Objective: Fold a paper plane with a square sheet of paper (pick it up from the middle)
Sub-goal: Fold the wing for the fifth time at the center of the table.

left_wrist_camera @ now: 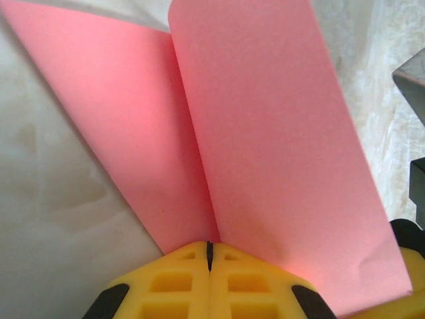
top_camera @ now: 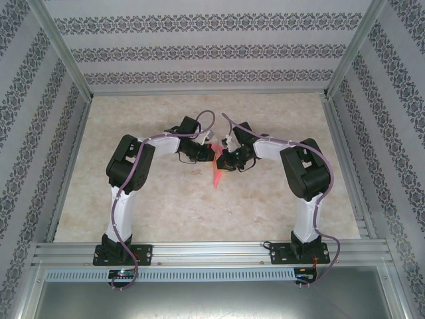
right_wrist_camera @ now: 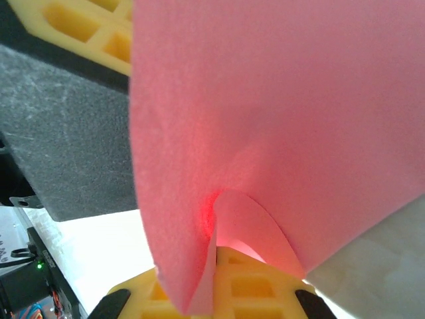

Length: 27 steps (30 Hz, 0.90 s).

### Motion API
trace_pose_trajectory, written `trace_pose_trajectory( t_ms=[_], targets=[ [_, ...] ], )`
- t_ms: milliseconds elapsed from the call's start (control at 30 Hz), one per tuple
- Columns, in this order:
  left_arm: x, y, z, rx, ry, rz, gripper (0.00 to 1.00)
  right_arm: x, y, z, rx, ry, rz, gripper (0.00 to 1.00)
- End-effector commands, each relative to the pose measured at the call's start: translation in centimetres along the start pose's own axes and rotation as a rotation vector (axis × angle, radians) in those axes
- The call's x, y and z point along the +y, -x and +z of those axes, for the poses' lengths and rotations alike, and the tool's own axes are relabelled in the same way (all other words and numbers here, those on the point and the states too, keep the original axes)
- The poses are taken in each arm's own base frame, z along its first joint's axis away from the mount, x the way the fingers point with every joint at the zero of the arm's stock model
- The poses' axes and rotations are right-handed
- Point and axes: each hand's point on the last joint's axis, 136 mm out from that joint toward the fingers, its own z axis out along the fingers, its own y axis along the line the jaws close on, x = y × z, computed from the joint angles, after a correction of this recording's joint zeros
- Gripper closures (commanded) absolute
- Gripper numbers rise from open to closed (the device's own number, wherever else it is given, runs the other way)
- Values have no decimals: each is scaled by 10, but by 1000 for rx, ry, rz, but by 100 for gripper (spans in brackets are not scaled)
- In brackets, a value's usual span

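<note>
I had left arm [top_camera: 126,166] and right arm [top_camera: 305,169] bent inward, left gripper [left_wrist_camera: 209,256] pinched on the folded pink paper [left_wrist_camera: 265,133], right gripper [right_wrist_camera: 216,269] clamping it too

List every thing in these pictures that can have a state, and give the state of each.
sheet of paper, creased into two flaps, pinched by both grippers.
left gripper, shut on the sheet of paper at its crease.
right gripper, shut on the sheet of paper.
</note>
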Motion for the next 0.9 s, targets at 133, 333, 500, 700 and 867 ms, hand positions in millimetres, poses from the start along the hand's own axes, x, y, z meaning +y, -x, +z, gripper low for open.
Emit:
trace_pose_trajectory(
  t_ms=[133, 333, 500, 700, 867],
  targets=[
    [14, -13, 6, 58, 11, -13, 100, -1, 4, -3, 34, 16, -47, 100],
    [15, -13, 6, 59, 9, -13, 100, -1, 2, -7, 48, 11, -68, 100],
    [15, -13, 6, 59, 7, -12, 100, -5, -1, -7, 65, 8, -73, 100],
    [16, -14, 8, 66, 5, -12, 100, -12, 0, -5, 77, -8, -77, 100],
    [16, -15, 9, 71, 1, -15, 100, -10, 1, -3, 90, 8, -105, 100]
  ],
)
